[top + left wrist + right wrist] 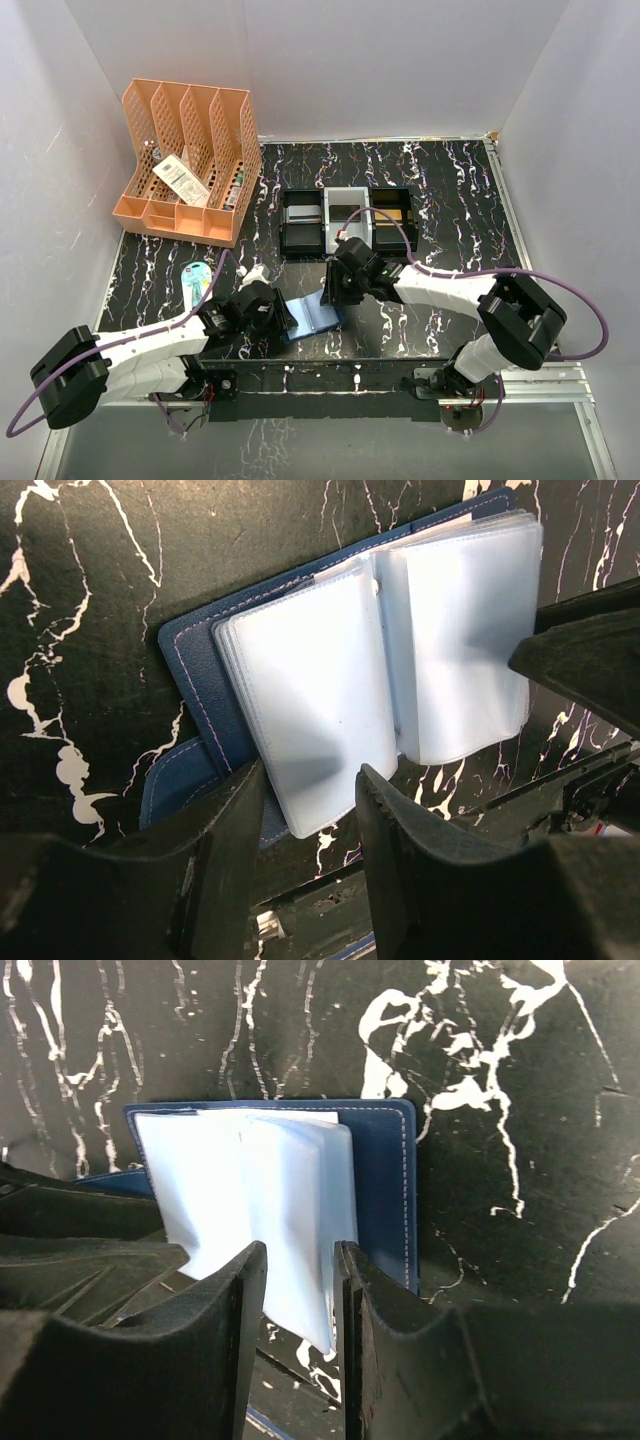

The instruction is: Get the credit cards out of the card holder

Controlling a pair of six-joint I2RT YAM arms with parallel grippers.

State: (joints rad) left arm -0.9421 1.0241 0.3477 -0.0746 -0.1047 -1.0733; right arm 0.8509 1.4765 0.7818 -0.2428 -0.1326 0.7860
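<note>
**A:** Where's the card holder (310, 318) sitting?

**B:** It's lying open on the table (450, 200), near the front edge, between the two claws. The left claw (310, 775) hangs over the lower edge of one half. Its fingers are parted, and a corner of the plastic sleeves (300, 680) shows in the gap. The right claw (300, 1247) is over the other half with a narrower gap. Neither seems to have anything pinched (whether a finger brushes the plastic, I can't tell).

**A:** What could go wrong from here?

**B:** I'd worry most about a claw closing on the whole stack of sleeves instead of a single card. Then the entire holder would come up with it, since nothing looks to be pinning it down. A sideways nudge could also slide it along that smooth top towards the near edge. And a hard pull might strain the sleeves where they join at the fold.

**A:** And the credit cards?

**B:** I can't make them out. The sleeves are milky, so what's inside doesn't show.

**A:** What's it all made of?

**B:** The outside of the holder is navy with a fine leathery grain, pale stitching and rounded corners. The sleeves are thin, limp and frosted, and they fan up a little at the spine. The table is glossy black with white marble-like veins.
</note>
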